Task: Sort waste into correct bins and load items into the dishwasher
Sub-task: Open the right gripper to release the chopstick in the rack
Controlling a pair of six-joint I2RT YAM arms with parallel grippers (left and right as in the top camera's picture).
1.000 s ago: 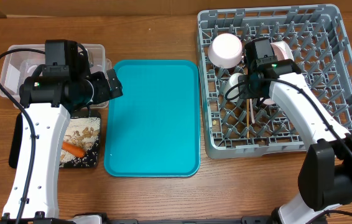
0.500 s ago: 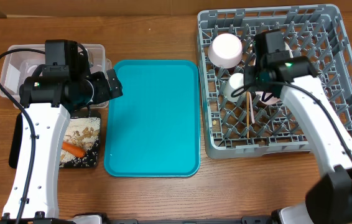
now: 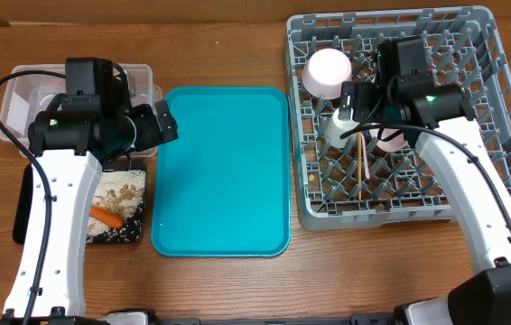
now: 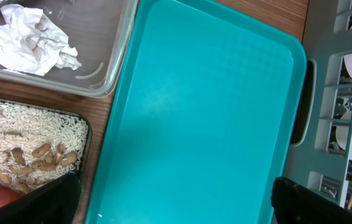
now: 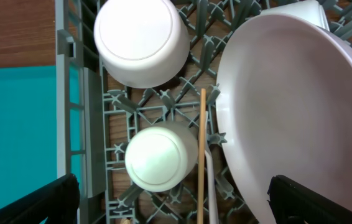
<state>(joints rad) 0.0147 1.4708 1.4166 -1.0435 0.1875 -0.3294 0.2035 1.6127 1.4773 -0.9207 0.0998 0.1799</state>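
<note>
Lab-style test bench: robot arms (image 3: pixel 57 217), wooden table (image 3: pixel 237 289), dish rack (image 3: pixel 391 219), teal tray (image 3: pixel 224 171).

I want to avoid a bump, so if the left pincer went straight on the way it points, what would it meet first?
The left pincer would most likely meet the bare teal tray, which lies straight ahead of its open jaws; depth is unclear.

My right gripper (image 5: pixel 175 210) has opened: the fingers, nearly closed a second ago, now stand wide apart. It has shifted right and farther back over the rack (image 3: pixel 508 117). The plate (image 5: pixel 300 118), seen before at my wrist's far side, now shows at its near side. The cup (image 3: pixel 337 126) is less covered.
</note>
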